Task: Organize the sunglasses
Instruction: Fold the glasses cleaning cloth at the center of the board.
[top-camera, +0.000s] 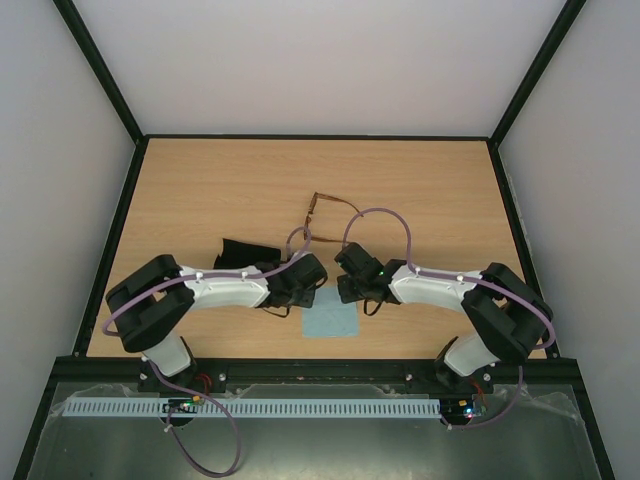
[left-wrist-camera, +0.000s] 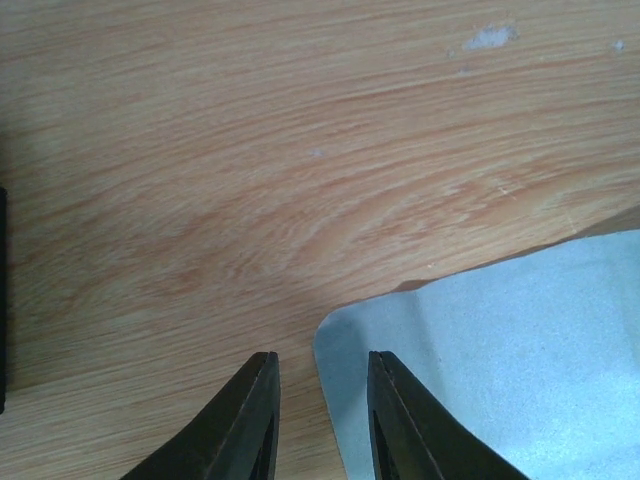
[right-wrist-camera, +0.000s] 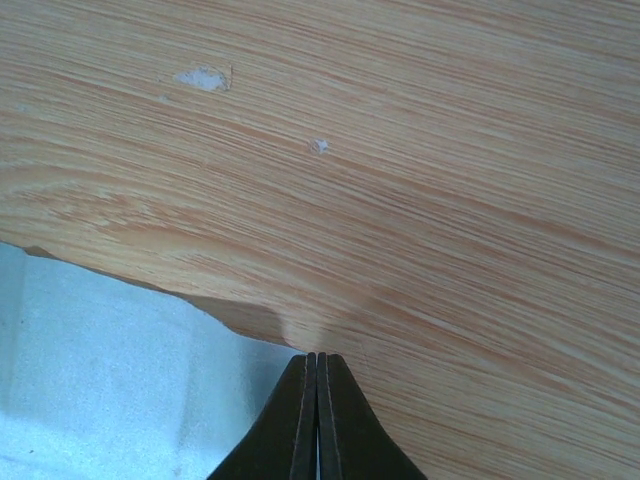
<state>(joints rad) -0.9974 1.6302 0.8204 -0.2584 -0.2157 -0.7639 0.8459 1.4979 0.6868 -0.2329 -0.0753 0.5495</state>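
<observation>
where: sunglasses (top-camera: 322, 199) mid-table (top-camera: 200, 190), on the far side of both arms and the cloth (top-camera: 330, 320)
handling: probably light, thin and fragile; I'd pinch the bridge, gently
pointing: front looks roughly near-far, temples trailing right; too small to be sure
left gripper (left-wrist-camera: 320, 360): jaws apart, straddling the cloth corner
right gripper (right-wrist-camera: 317, 358): jaws together, pinching the cloth corner

Wooden table (top-camera: 420, 190), white walls (top-camera: 320, 60), black framing (top-camera: 100, 65)
</observation>
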